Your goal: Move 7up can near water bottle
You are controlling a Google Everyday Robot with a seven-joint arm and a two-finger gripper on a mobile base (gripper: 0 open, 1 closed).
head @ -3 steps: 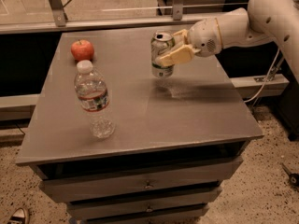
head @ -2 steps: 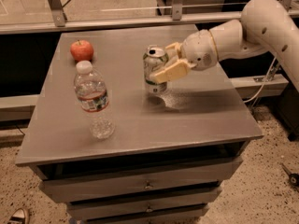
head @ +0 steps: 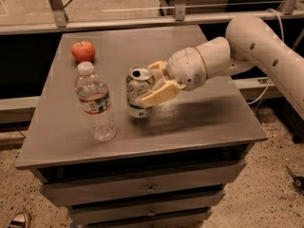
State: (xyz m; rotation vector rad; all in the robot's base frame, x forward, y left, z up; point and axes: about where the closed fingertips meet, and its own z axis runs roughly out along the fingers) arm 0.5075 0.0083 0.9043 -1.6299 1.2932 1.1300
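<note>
Carrying the 7up can (head: 135, 88) leftward since the earlier frames, the gripper (head: 147, 83) now sits over the middle of the grey table (head: 209, 122), much nearer the water bottle (head: 95, 103) than before. Its two fingers (head: 159, 95) are clamped on the upright can, one across the front and one behind near the rim; whether the base touches the tabletop I cannot tell. Just left of the can stands the bottle, apart from it, a red apple (head: 83, 51) lies behind the bottle, and the white arm (head: 266, 46) reaches in from the right.
</note>
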